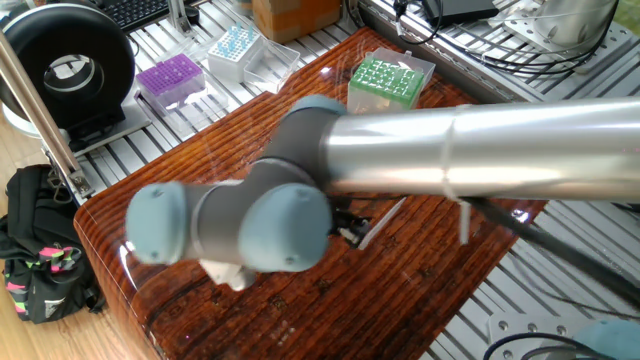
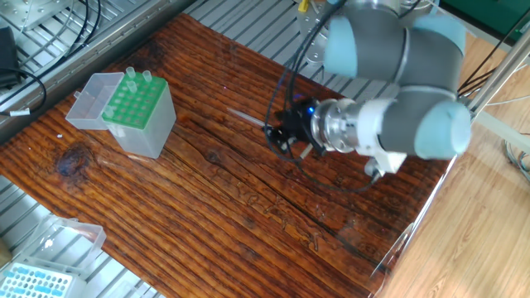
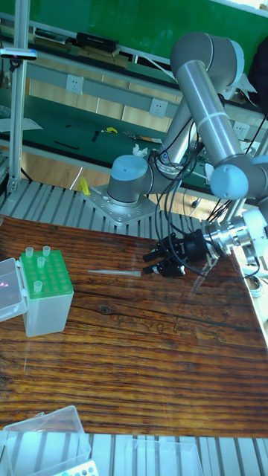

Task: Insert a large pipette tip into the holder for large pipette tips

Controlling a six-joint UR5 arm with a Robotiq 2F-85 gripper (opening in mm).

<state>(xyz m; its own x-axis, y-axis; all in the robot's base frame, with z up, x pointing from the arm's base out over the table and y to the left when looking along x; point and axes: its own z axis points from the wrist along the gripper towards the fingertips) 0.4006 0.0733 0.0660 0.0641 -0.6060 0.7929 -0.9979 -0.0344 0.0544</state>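
The large pipette tip [image 3: 115, 273] lies flat on the wooden table [image 3: 134, 357], its fine point aimed at the holder; it also shows in the other fixed view as a pale sliver, the tip [image 2: 247, 118]. The holder [image 3: 46, 294] is a white box with a green grid top [image 2: 137, 108]. It stands at the left with its clear lid folded back and a few tips standing in it. My gripper [image 3: 152, 263] hovers low at the tip's wide end, fingers apart and holding nothing. From the other side my gripper [image 2: 278, 136] sits just left of the tip. In one fixed view the arm partly hides it.
A purple-topped box [image 1: 170, 78] and a blue-topped box [image 1: 235, 48] stand on the metal rails beyond the table, near a black round device [image 1: 70, 65]. A clear lidded box [image 3: 45, 439] sits off the table's near edge. Cables hang around the wrist [image 2: 364, 136].
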